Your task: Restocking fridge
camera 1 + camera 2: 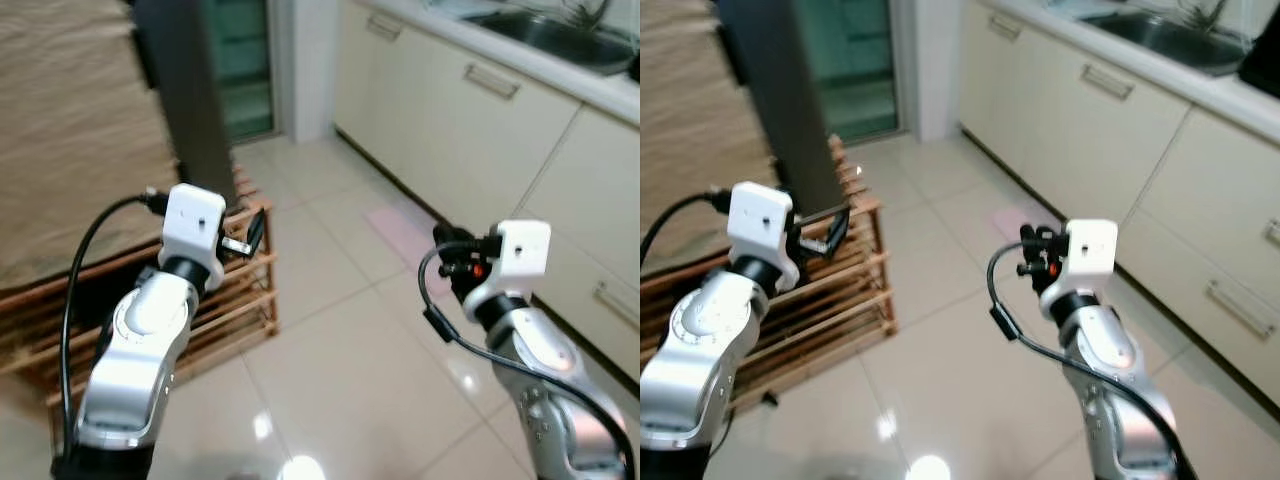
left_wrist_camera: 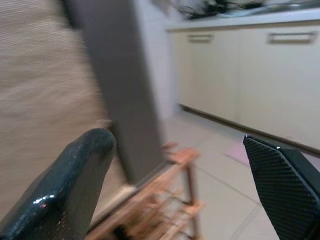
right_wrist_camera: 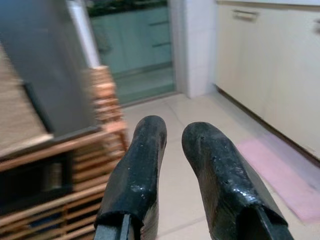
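My left gripper is raised in front of a low wooden slatted rack. Its two black fingers stand wide apart with nothing between them, so it is open. My right gripper is held up over the tiled floor, pointing toward the glass door. Its fingers are nearly together and hold nothing. A tall dark grey slab rises behind the rack; I cannot tell whether it is the fridge. No food or bottles are in sight.
A beige upright surface rises above the rack on the left. Cream cabinets with a sink run along the right. A pink mat lies at their foot. A glass door stands at the back. Glossy tiles stretch between.
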You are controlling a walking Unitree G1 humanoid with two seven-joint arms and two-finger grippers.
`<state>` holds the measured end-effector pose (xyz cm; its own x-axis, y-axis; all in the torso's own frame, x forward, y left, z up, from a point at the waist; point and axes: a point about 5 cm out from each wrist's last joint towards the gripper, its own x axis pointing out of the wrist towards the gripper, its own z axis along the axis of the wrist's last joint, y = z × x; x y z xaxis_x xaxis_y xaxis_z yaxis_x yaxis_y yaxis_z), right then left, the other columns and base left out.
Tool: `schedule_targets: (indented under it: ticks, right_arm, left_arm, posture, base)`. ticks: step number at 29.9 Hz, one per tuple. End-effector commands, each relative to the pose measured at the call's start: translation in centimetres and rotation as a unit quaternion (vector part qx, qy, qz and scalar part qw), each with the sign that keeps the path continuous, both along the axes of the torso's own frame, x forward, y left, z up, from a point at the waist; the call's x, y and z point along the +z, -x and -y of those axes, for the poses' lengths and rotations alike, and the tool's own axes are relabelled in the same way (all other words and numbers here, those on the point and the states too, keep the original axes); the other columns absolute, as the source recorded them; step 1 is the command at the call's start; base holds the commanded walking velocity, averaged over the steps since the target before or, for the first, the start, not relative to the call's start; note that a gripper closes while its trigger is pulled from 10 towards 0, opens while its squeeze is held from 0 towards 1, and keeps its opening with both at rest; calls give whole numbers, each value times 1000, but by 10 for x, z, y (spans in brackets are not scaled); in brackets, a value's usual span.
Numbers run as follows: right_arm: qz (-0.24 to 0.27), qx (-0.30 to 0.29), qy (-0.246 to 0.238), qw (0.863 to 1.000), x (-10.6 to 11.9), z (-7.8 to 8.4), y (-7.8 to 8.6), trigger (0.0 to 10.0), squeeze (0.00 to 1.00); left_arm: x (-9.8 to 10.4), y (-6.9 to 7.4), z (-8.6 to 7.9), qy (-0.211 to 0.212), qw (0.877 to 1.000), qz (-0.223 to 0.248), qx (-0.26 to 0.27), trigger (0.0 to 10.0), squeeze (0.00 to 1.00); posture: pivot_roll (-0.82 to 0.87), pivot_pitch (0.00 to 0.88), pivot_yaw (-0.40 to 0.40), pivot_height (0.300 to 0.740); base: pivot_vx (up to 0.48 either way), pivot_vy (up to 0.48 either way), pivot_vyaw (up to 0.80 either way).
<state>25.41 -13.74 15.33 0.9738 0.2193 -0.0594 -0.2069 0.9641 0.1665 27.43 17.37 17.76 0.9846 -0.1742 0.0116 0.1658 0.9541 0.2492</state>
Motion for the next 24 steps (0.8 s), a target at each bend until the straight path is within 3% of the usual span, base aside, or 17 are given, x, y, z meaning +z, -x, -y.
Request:
schedule_targets:
  ticks: [1, 13, 18, 24]
  right_arm:
    - [8, -19, 10, 1000, 2, 10, 0, 10000, 0]
    - [7, -26, 8, 1000, 1, 12, 1, 10000, 0]
    - [9, -30, 8, 999, 1, 14, 1, 10000, 0]
    - [11, -33, 11, 999, 2, 16, 3, 10000, 0]
  left_arm:
    - [2, 0, 6, 3, 1000, 3, -12, 10000, 0]
    - [4, -2, 8, 2, 1000, 7, -18, 10000, 0]
    - [5, -3, 12, 11, 1000, 9, -27, 10000, 0]
    - [10, 0, 21, 1, 999, 18, -50, 10000, 0]
  posture:
    - [47, 1, -19, 740]
    - [39, 0, -9, 740]
    - [34, 0, -5, 740]
    - [31, 0, -1, 740]
  base:
    - [0, 446, 0]
    - [0, 445, 0]
    - [0, 446, -353]
    - [0, -282, 0]
